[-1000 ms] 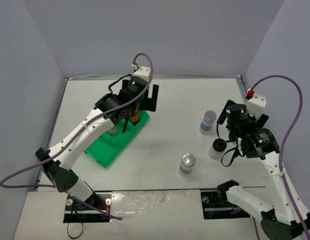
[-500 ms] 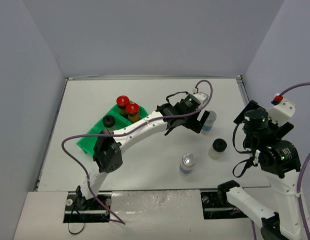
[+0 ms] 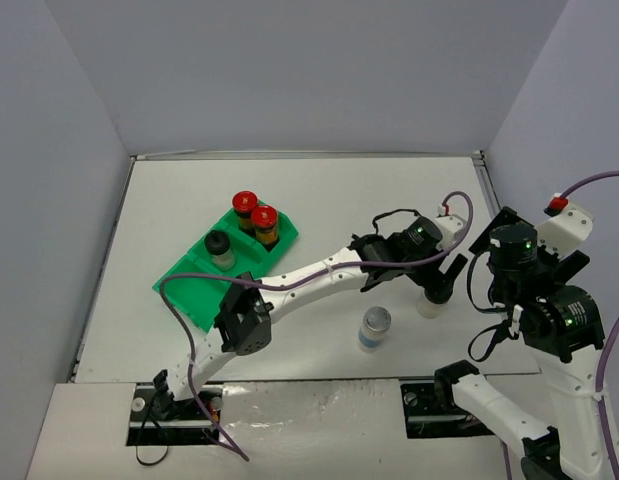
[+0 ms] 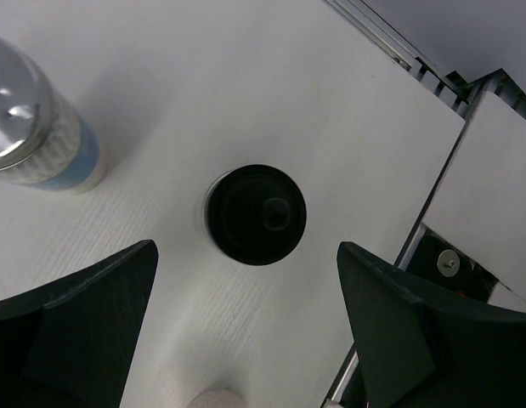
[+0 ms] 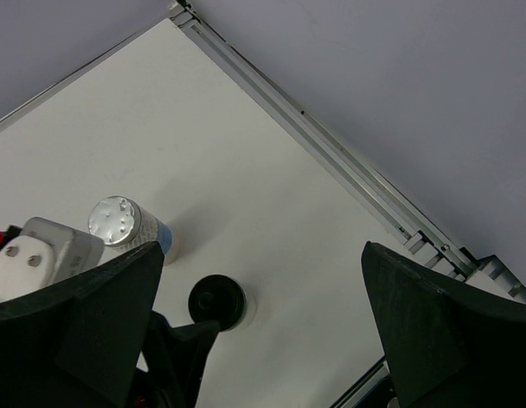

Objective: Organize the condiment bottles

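My left gripper (image 4: 246, 246) is open and hangs over a black-capped, pale condiment bottle (image 4: 256, 214) on the right of the table, one finger to each side and touching nothing. From above, the bottle's pale body (image 3: 426, 306) and part of its black cap show under the gripper (image 3: 436, 285). One silver-capped bottle (image 4: 33, 127) stands just beyond it, and another (image 3: 375, 326) stands nearer the front. In the green tray (image 3: 189, 290) stand two red-capped jars (image 3: 245, 204) (image 3: 265, 220) and a black-capped one (image 3: 218, 246). My right gripper (image 5: 263, 246) is open and empty, raised at the right.
The table's right rail (image 5: 330, 144) runs close beside the black-capped bottle. My left arm (image 3: 319, 272) stretches across the middle of the table from the near left. The right arm's base plate (image 4: 492, 195) lies near the bottle.
My left arm has swung from the tray across to the right, past the far silver-capped bottle, to above the black-capped bottle. The right arm has drawn back and up to the right.
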